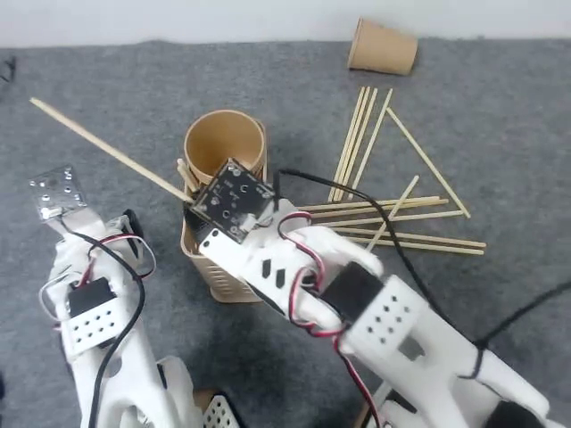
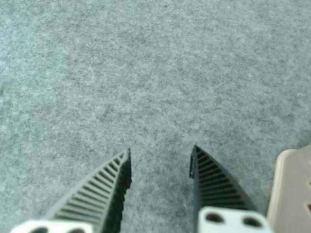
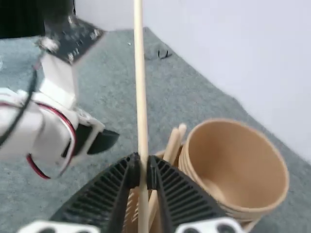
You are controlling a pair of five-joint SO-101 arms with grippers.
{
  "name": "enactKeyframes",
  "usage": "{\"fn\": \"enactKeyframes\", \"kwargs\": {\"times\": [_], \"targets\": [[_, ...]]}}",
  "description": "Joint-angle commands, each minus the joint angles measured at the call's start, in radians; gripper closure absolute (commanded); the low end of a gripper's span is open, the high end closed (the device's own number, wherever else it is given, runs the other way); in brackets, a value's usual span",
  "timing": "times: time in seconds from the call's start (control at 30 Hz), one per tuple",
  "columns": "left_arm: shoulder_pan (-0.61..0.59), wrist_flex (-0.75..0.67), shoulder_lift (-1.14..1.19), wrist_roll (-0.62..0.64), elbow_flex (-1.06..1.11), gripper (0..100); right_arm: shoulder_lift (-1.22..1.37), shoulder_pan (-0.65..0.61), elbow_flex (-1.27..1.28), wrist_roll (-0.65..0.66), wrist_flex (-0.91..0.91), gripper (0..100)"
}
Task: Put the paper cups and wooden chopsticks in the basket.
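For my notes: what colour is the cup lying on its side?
The cup is light brown; the high view shows it best.

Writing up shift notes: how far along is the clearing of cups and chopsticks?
Done: a stack of brown paper cups and a few wooden chopsticks stand in the beige plastic basket. In hand: the right gripper is shut on a long wooden chopstick at the basket. Remaining: a tipped brown paper cup and the scattered chopsticks on the grey carpet. The left gripper hangs open.
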Motion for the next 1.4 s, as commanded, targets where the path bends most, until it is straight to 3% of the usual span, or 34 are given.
{"fn": "enactKeyframes", "kwargs": {"times": [0.0, 0.23, 0.43, 0.67, 0.87, 1.17, 1.37], "targets": [[0.009, -0.021, -0.014, -0.003, -0.008, 81, 0.01, 0.019, 0.055, 0.014, -0.091, 99.1], [0.02, -0.034, -0.012, -0.003, -0.007, 81, -0.013, 0.101, 0.18, 0.014, -0.114, 99.1], [0.157, -0.015, -0.015, 0.0, -0.067, 81, -0.165, 0.099, 0.256, 0.015, -0.111, 99.1], [0.187, 0.147, -0.015, 0.216, -0.334, 81, -0.219, 0.099, 0.262, 0.015, -0.036, 99.1], [0.275, 0.256, -0.015, 0.293, -0.437, 81, -0.219, 0.09, 0.264, 0.015, -0.045, 99.1], [0.385, 0.456, -0.015, 0.321, -0.705, 81, -0.219, 0.067, 0.267, 0.014, -0.045, 99.1], [0.462, 0.491, -0.015, 0.321, -0.78, 81, -0.219, 0.067, 0.267, 0.014, -0.039, 99.1]]}}
